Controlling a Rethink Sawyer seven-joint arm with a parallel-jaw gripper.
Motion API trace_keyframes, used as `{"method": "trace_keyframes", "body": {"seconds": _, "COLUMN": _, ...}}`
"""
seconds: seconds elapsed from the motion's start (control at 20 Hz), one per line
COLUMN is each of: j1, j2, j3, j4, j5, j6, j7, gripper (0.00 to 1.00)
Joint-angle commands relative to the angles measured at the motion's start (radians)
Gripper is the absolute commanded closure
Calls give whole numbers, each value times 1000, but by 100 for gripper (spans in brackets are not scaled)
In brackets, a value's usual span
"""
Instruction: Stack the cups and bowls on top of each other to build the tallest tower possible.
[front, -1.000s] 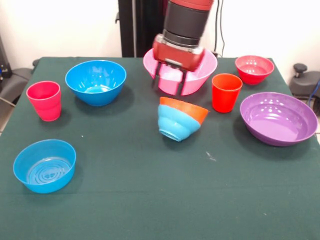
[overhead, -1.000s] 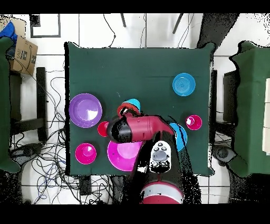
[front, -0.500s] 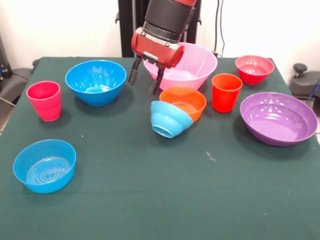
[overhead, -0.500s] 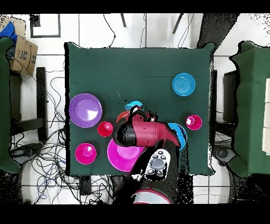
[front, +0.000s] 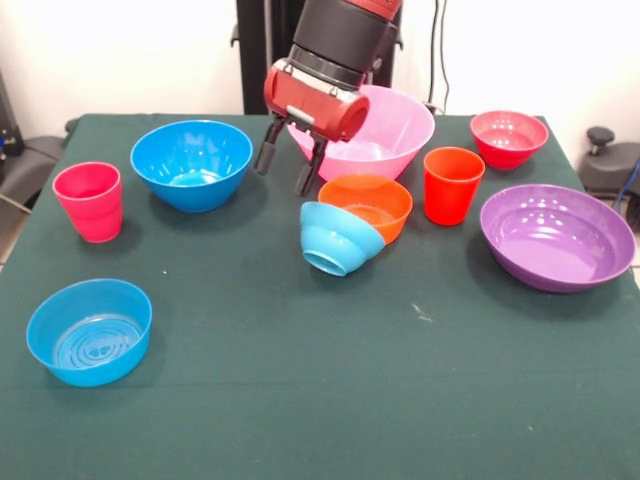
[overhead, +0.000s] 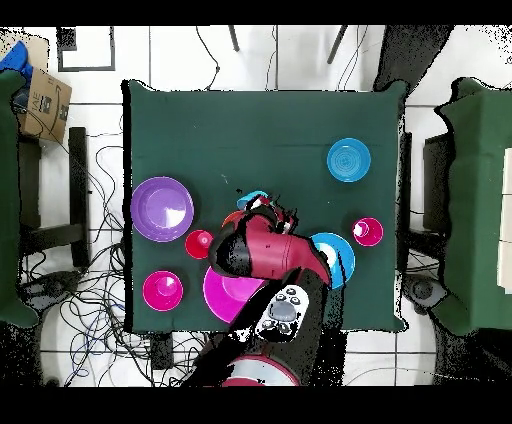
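My gripper (front: 285, 166) hangs tilted over the table's middle, open and empty, just left of and above the small orange bowl (front: 366, 204). That bowl stands upright. The small light-blue bowl (front: 335, 239) lies tipped on its side against the orange bowl's front. The large pink bowl (front: 388, 131) is behind them. The orange-red cup (front: 452, 184) stands to the right and the pinkish-red cup (front: 88, 201) at far left. In the overhead view the arm covers most of the orange bowl. The gripper (overhead: 276, 215) shows beside the light-blue bowl (overhead: 252, 198).
The deep blue bowl (front: 190, 161) sits back left and the small blue bowl (front: 88, 331) front left. The purple bowl (front: 556, 236) is at the right with the small red bowl (front: 508, 135) behind it. Cables lie on the floor around the table.
The gripper has swung left in the front view and tilted. The orange bowl came out of the light-blue bowl and stands upright; the light-blue bowl tipped onto its side.
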Motion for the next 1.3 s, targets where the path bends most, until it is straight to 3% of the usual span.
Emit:
{"method": "trace_keyframes", "body": {"seconds": 0.05, "j1": 7, "j2": 64, "j3": 51, "j4": -4, "j5": 52, "j6": -28, "j7": 147, "gripper": 0}}
{"method": "trace_keyframes", "body": {"seconds": 0.2, "j1": -23, "j2": 51, "j3": 90, "j4": -5, "j5": 31, "j6": -4, "j7": 110, "gripper": 0}}
{"method": "trace_keyframes", "body": {"seconds": 0.5, "j1": -181, "j2": -1, "j3": 292, "j4": 11, "j5": -74, "j6": 56, "j7": -28, "gripper": 0}}
{"method": "trace_keyframes", "body": {"seconds": 0.9, "j1": -266, "j2": -7, "j3": 417, "j4": 12, "j5": -131, "j6": 116, "j7": -75, "gripper": 0}}
{"method": "trace_keyframes", "body": {"seconds": 1.1, "j1": -295, "j2": -46, "j3": 486, "j4": 55, "j5": -112, "j6": 159, "j7": -46, "gripper": 0}}
{"method": "trace_keyframes", "body": {"seconds": 1.3, "j1": -236, "j2": -80, "j3": 437, "j4": 76, "j5": -36, "j6": 157, "j7": 70, "gripper": 0}}
